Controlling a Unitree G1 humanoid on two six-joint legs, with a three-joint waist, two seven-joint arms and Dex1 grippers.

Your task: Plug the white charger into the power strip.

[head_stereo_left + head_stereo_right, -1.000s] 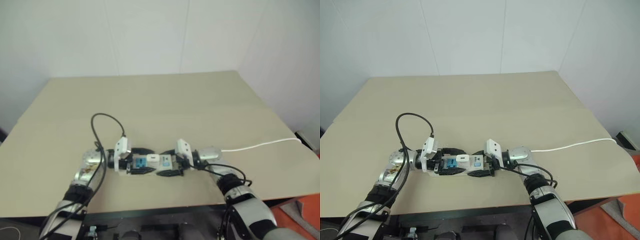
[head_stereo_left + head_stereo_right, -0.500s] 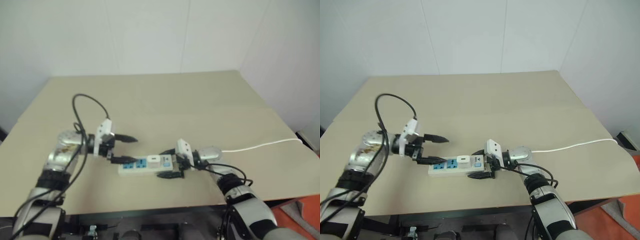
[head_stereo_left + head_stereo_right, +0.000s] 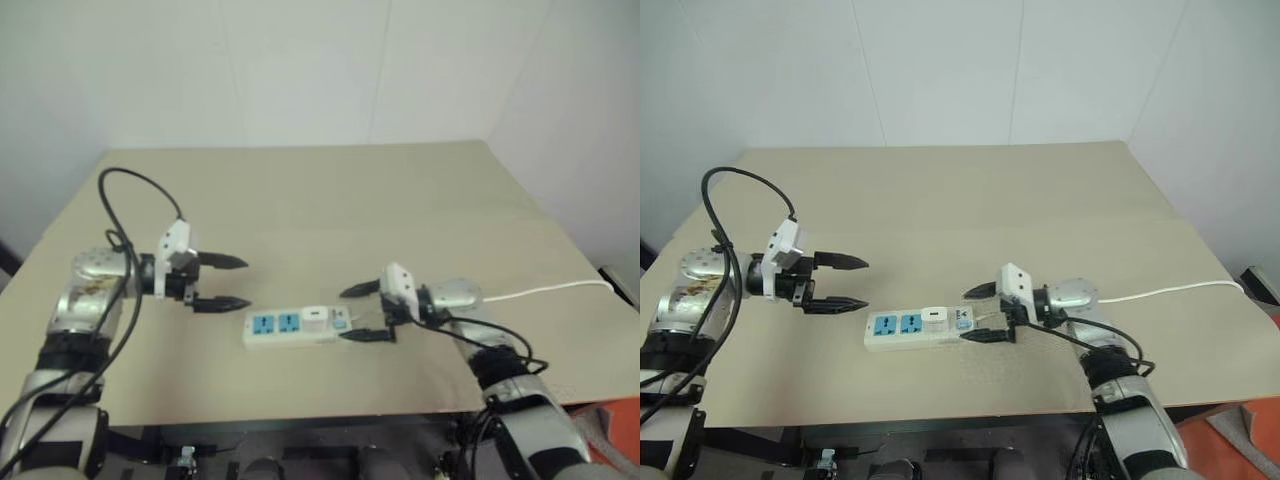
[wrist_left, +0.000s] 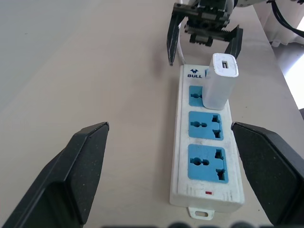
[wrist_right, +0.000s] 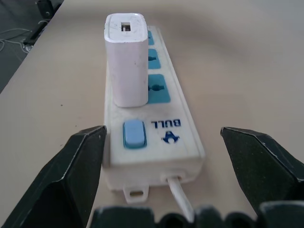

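The power strip [image 3: 902, 329] lies flat on the tan table [image 3: 960, 200], near its front edge. The white charger [image 3: 934, 317] stands upright in the strip's socket nearest the switch; in the wrist views it is the small white block [image 4: 219, 80] [image 5: 126, 59]. The two other blue sockets [image 4: 205, 164] are bare. My left gripper [image 3: 844, 284] hangs open, off the strip's left end and a little above the table. My right gripper [image 3: 980, 312] is open at the strip's cord end, its fingers apart from the strip. Neither holds anything.
The strip's thin white cord [image 3: 1170, 289] runs right across the table to its right edge. A black cable [image 3: 740, 185] loops above my left arm. White walls stand behind the table, and an orange patch of floor [image 3: 1240, 440] shows at the lower right.
Both grippers have let go of the strip and drawn back from it, left one up and far to the left, right one slightly right. The charger stays plugged in. The camera view shifted.
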